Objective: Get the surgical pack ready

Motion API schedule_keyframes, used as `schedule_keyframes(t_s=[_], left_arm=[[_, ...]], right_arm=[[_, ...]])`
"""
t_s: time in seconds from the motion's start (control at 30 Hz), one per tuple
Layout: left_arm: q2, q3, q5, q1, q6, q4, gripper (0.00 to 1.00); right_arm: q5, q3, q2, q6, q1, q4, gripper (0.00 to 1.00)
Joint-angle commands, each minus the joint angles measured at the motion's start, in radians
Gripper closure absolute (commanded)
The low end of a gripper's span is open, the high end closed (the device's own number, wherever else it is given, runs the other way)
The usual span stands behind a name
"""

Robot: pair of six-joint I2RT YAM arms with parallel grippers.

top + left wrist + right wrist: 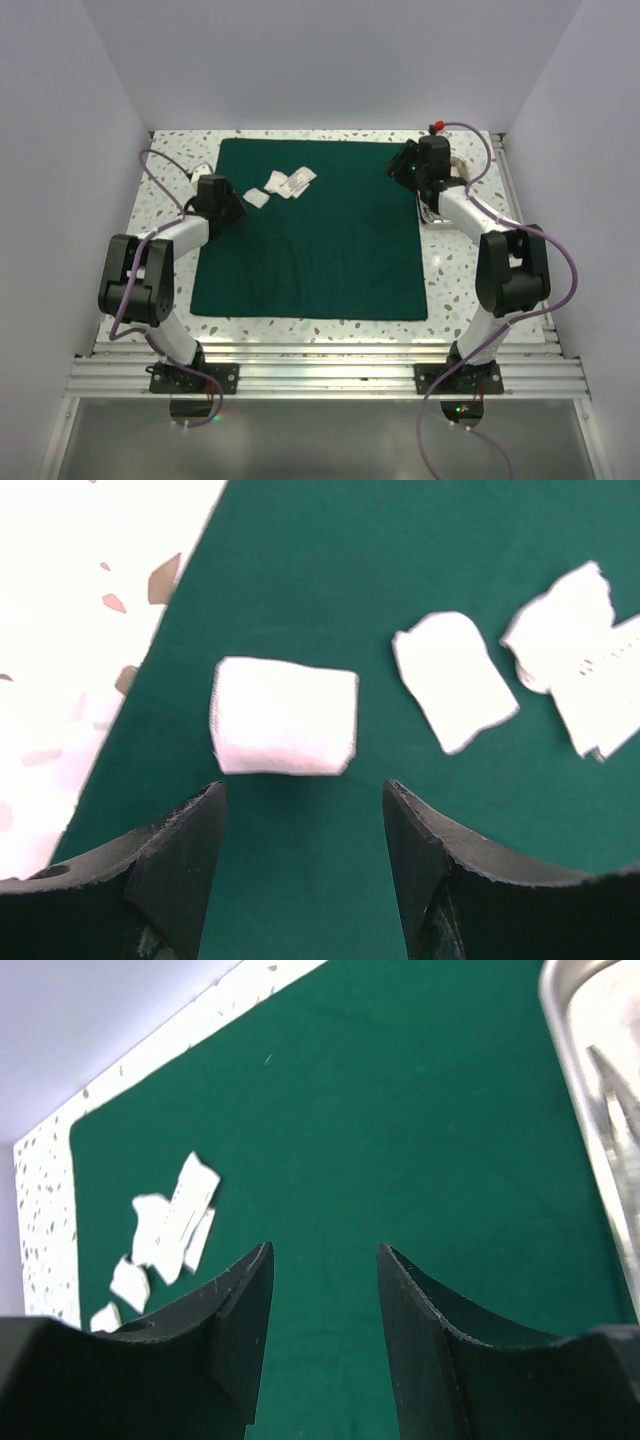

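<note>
A dark green cloth drape (320, 235) lies flat on the table. Several white gauze pads (283, 185) lie on its far left part. My left gripper (303, 792) is open just short of the nearest folded gauze pad (285, 717), with nothing between its fingers. Two more pads lie to the right, one (455, 680) close by and one (585, 660) at the frame edge. My right gripper (323, 1252) hangs open over the drape's far right part (420, 1140), empty. The steel tray (590, 1090) sits at the drape's right edge, with a steel instrument (620, 1090) inside it.
The speckled white tabletop (170, 165) borders the drape on all sides. White walls close in the table at the left, back and right. In the top view the tray (458, 170) is mostly hidden behind my right arm.
</note>
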Motion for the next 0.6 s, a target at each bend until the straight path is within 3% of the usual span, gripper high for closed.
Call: schedule_keyframes(t_s=[0.0, 0.3, 0.43, 0.47, 0.57], left_arm=[[0.049, 0.054, 0.011, 0.041, -0.021, 0.032, 0.33], [0.14, 0.112, 0.016, 0.07, -0.015, 0.04, 0.39], [0.182, 0.138, 0.022, 0.073, -0.015, 0.037, 0.53], [0.188, 0.139, 0.019, 0.074, -0.021, 0.034, 0.63], [0.195, 0.134, 0.024, 0.077, -0.024, 0.043, 0.8]], right_arm=[[-0.036, 0.012, 0.003, -0.028, 0.018, 0.024, 0.51], [-0.044, 0.001, 0.011, -0.027, 0.026, 0.035, 0.53], [-0.044, 0.001, 0.008, -0.029, 0.026, 0.034, 0.53], [-0.045, 0.001, 0.005, -0.028, 0.026, 0.034, 0.54], [-0.044, 0.001, 0.005, -0.029, 0.027, 0.031, 0.54]])
